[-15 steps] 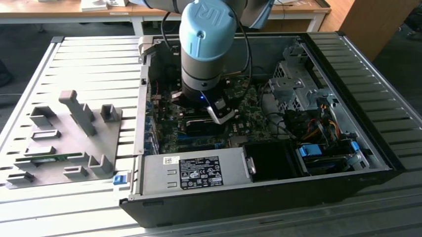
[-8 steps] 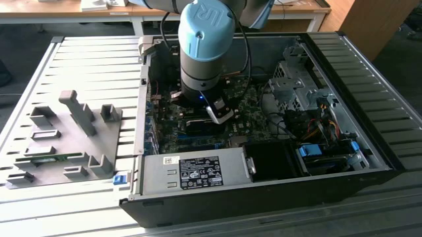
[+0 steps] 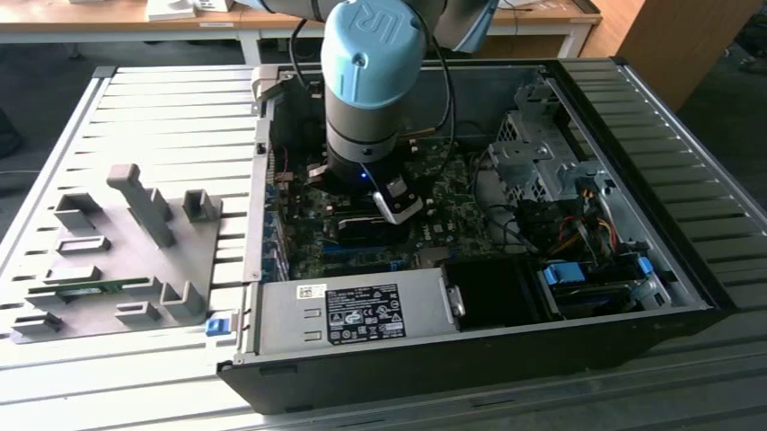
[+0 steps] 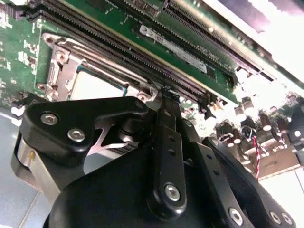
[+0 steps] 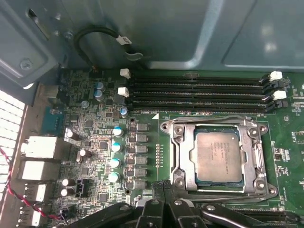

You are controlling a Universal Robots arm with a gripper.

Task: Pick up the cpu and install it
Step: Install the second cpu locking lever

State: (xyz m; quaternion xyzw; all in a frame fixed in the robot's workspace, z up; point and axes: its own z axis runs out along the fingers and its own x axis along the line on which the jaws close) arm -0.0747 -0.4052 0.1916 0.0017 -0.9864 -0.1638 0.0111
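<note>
The small square cpu with its silvery-grey metal top (image 5: 217,157) sits flat in the shiny metal socket frame (image 5: 176,156) on the green board (image 5: 95,128) — inside the open black computer case (image 3: 671,224). The jaws hang just above it, empty — shut together.

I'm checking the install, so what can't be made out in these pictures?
- Exterior view: the socket, hidden behind the arm's grey-and-blue wrist.
- Second wrist view: most of the square silvery-grey cpu, covered by the black gripper.
- First wrist view: the cpu lies in its socket; whether it is latched is unclear.
</note>
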